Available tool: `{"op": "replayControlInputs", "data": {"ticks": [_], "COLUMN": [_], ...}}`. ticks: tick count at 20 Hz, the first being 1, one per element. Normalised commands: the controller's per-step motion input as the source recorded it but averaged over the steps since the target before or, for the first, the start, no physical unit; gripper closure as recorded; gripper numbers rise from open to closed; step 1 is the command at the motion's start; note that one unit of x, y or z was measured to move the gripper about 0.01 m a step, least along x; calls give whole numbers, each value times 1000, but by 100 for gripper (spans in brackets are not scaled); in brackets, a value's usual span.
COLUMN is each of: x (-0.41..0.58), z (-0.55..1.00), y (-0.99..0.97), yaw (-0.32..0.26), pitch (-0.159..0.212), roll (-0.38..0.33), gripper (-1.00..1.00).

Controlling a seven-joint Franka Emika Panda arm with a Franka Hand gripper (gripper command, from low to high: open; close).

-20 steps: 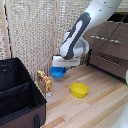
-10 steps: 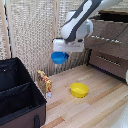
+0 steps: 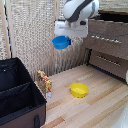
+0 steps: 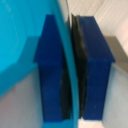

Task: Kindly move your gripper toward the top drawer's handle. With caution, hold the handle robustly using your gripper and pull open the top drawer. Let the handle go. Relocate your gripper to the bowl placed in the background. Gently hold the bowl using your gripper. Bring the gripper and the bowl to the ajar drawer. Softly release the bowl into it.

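Note:
The blue bowl hangs in the air, high above the wooden surface, in front of the woven screen. My gripper is shut on its rim, under the white arm. In the wrist view the two dark blue fingers clamp the bowl's thin rim between them, gripper shut. To the exterior view's right of the bowl stands the brown dresser, with the top drawer and its pale handle close beside the arm. How far the drawer is pulled out I cannot tell.
A yellow bowl lies on the wooden surface below. A black open case fills the exterior view's lower left, with a small orange-patterned box beside it. The lower drawer has a matching bar.
The gripper has risen with the blue bowl, from just above the surface to drawer height, and drifted slightly toward the dresser.

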Motion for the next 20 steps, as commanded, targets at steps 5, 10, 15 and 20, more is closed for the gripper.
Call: {"op": "replayControlInputs", "data": {"ticks": [5,10,15,20], "x": [157,331,435,520], "z": [981,989,954,956], "y": [5,-78,-188,-461], "yaw": [-222,-222,-221,-143], "pitch": [54,74,72,70], "roll": [0,-7,-38,-5], "gripper": [100,100,100,100]}}
